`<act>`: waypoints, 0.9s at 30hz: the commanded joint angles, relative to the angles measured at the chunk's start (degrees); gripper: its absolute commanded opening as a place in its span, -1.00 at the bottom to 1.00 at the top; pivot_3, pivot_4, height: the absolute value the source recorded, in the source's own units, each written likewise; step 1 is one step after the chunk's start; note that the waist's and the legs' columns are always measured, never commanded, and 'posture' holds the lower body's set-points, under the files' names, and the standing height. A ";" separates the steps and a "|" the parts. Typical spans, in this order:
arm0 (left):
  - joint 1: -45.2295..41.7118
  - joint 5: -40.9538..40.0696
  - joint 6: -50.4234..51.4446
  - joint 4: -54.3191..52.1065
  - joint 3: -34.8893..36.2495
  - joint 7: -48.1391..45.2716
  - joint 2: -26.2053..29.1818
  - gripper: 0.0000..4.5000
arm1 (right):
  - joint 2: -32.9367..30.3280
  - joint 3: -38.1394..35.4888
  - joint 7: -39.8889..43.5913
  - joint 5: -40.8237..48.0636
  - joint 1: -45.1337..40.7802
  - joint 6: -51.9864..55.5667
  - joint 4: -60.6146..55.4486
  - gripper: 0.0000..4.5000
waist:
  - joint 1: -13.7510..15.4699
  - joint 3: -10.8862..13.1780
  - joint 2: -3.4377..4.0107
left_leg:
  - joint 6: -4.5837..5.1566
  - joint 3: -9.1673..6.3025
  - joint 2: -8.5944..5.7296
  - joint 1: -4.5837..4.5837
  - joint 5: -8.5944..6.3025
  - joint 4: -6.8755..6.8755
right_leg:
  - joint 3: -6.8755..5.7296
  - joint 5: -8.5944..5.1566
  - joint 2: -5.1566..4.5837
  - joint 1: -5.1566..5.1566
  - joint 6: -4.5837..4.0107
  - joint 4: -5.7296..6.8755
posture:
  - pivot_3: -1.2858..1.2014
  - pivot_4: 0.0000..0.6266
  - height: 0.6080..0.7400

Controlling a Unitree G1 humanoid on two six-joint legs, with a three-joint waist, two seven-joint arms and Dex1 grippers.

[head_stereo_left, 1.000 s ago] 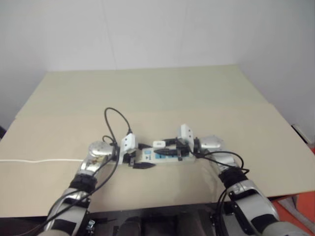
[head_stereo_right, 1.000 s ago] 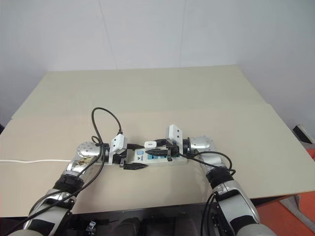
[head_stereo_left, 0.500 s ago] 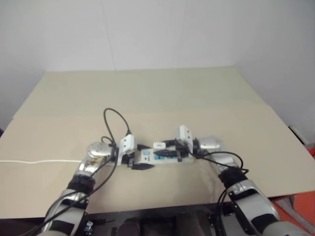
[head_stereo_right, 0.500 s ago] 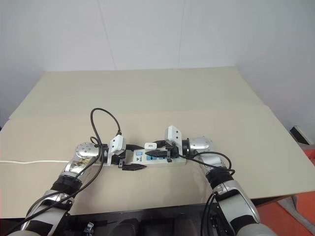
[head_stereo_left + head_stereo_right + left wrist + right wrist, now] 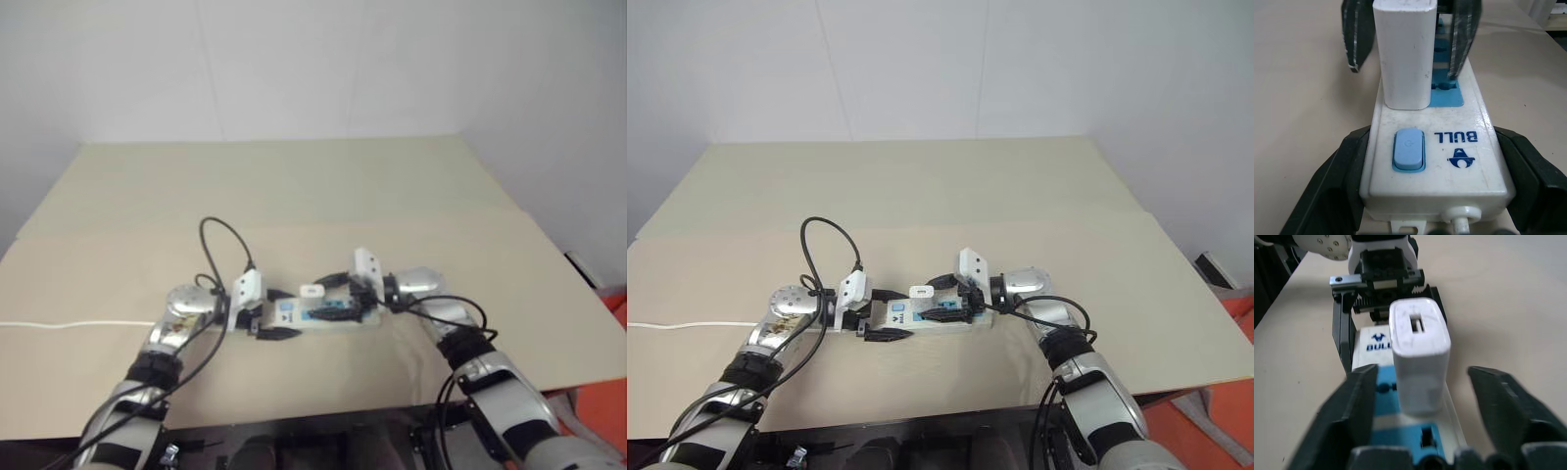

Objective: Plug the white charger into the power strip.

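The power strip (image 5: 909, 317) lies flat on the table near its front edge, a long white bar with blue socket panels. My left gripper (image 5: 888, 315) is shut on its switch end, one black finger (image 5: 1332, 186) pressing each long side. The white charger (image 5: 1403, 54) stands upright in the blue socket panel nearest the switch (image 5: 1408, 149). My right gripper (image 5: 937, 300) is open. Its fingers (image 5: 1359, 406) flank the charger (image 5: 1420, 357) with a gap on both sides.
The strip's thin white cord (image 5: 686, 324) runs left across the beige cardboard tabletop (image 5: 921, 196). A black cable loop (image 5: 823, 235) arches over my left wrist. The table's front edge is just in front of the strip, and an orange object (image 5: 1239, 318) sits beyond the right edge.
My right gripper has opened and let go of the charger, which stays upright in the strip. The left gripper keeps its hold. The camera has shifted slightly.
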 commanded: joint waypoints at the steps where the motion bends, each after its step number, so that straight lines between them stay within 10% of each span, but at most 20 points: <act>1: 0.30 0.54 0.81 0.66 0.16 -0.90 1.63 0.46 | -1.70 3.02 0.15 -5.68 4.98 4.24 4.38 0.99 | 0.00 0.00 0.00 | 0.00 0.01 0.00 0.01 0.00 0.00 | 0.01 0.00 0.00 0.00 0.00 0.00 | 0.03 -0.52 1.00; 5: 0.04 -0.04 2.30 -0.80 0.54 -0.38 1.37 0.99 | -2.06 2.27 0.04 -5.58 5.36 4.08 2.57 1.00 | 0.17 0.02 0.02 | 0.00 0.03 -0.03 0.02 0.00 0.00 | 0.02 -0.01 -0.03 0.03 0.01 0.00 | 0.03 -0.52 1.00; 27: 10.00 -13.69 15.78 -27.34 12.82 0.14 12.62 0.99 | -19.24 -17.41 -0.31 8.58 12.25 17.84 -32.29 1.00 | 1.71 1.12 0.89 | 0.00 0.24 -0.27 -2.25 0.00 0.07 | 0.21 0.30 -0.22 -2.18 -0.43 -0.06 | 0.03 -0.52 1.00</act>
